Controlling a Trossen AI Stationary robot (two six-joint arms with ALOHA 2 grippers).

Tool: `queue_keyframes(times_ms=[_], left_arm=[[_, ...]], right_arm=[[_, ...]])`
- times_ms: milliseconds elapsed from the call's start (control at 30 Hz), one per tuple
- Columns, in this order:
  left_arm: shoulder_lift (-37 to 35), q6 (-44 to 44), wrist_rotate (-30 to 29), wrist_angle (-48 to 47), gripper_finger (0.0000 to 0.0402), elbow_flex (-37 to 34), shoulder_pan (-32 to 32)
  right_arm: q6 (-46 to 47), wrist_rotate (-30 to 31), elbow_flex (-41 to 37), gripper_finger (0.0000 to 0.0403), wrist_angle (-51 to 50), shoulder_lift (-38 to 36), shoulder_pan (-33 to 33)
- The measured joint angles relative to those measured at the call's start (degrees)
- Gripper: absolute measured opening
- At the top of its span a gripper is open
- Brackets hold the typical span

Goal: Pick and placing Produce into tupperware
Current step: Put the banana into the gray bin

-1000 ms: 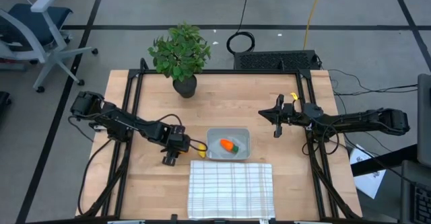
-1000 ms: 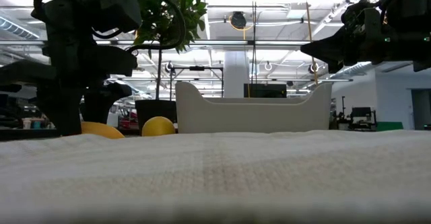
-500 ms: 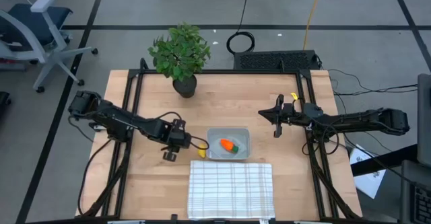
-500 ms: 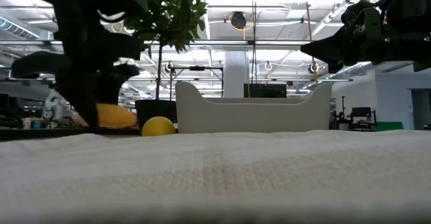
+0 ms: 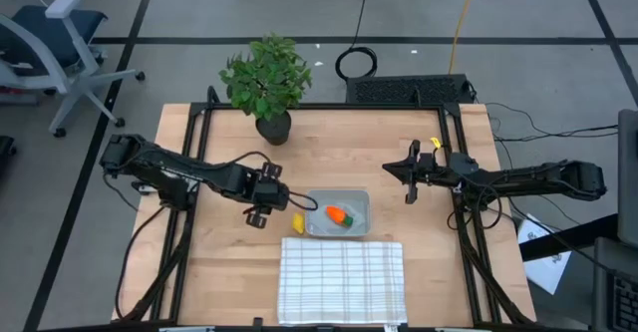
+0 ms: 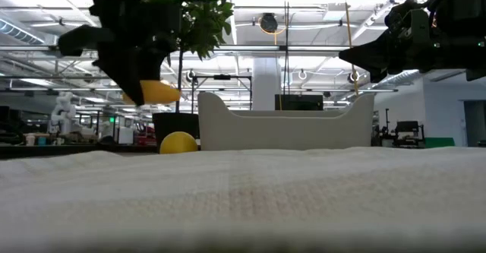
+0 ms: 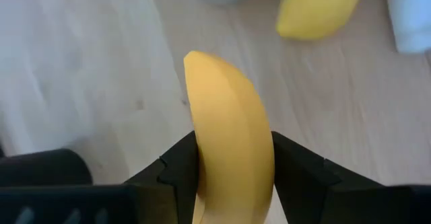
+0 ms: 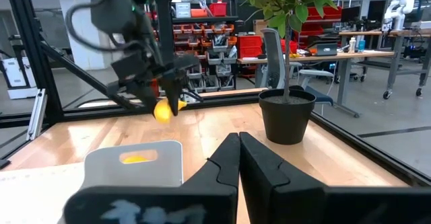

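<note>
A: Where the checked cloth (image 5: 342,280) lies at the near edge of the counter (image 5: 399,143), what is found just behind it?

B: The tupperware (image 5: 338,213) is set just beyond the cloth, with the carrot (image 5: 339,215) seen inside it. The lemon-like piece (image 5: 296,222) is seen on the counter just beside the container's left wall.

A: And where is the banana (image 6: 154,92) held?

B: It is gripped between the fingers of the left claw (image 5: 261,206) and is raised clear of the counter, left of the tupperware.

A: How is the right claw (image 5: 410,183) seen?

B: Its fingers are pressed together on nothing, and it hangs over the counter, right of the tupperware. The potted plant (image 5: 265,86) is placed at the far edge.
</note>
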Motion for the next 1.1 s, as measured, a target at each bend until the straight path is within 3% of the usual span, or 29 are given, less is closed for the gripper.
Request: queue_keyframes(times_ms=[300,567,833,1100], left_arm=[[0.0,-1.2,0.1,0.2,0.0161,1.3,2.2],[0.0,-5.9,0.7,7.5,0.0161,2.6,3.0],[3.9,-6.5,3.2,4.7,0.0161,12.4,2.8],[13.9,0.4,5.0,1.8,0.0161,23.2,1.7]], right_arm=[[-0.1,0.0,0.0,0.0,0.0,0.0,0.0],[-0.7,0.0,0.0,0.0,0.0,0.0,0.0],[-0.7,0.0,0.0,0.0,0.0,0.0,0.0],[-0.9,0.0,0.0,0.0,-0.3,0.1,0.0]])
